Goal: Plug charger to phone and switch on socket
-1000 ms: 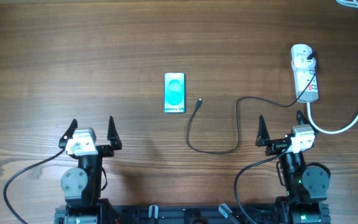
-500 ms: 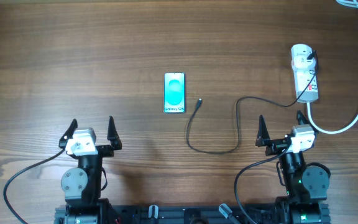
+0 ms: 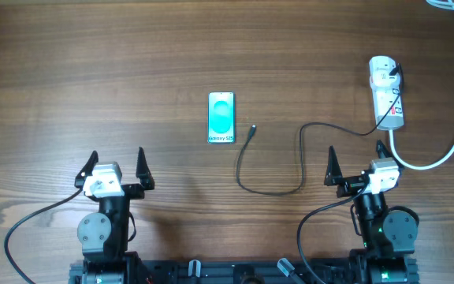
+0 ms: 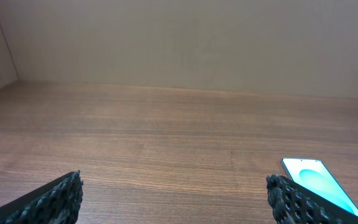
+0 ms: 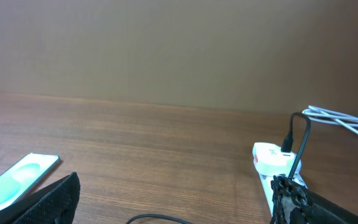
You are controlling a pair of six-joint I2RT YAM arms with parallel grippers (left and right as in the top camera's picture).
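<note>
The phone (image 3: 221, 118) is seen lying flat near the middle of the table (image 3: 93, 63), screen lit, its short text edge turned toward the robot. The charger (image 3: 270, 186) is laid in a loose loop. Its plug tip (image 3: 253, 130) rests just beside the phone's near right corner but apart from it, and its other end is led to the socket (image 3: 386, 102) at the far right. The left gripper (image 3: 117, 155) and the right gripper (image 3: 355, 150) are both held spread apart and empty, near the robot's base.

Nothing is grasped yet, so the step in hand is judged to be picking up the plug tip. The cable is best pinched close behind the tip by 1 gripper, so that the tip is kept stiff, while the phone is steadied by the other. The charging port cannot be made out. It is presumed to sit on the near short edge, so the tip should be lined up along the phone's length and pushed straight in.
</note>
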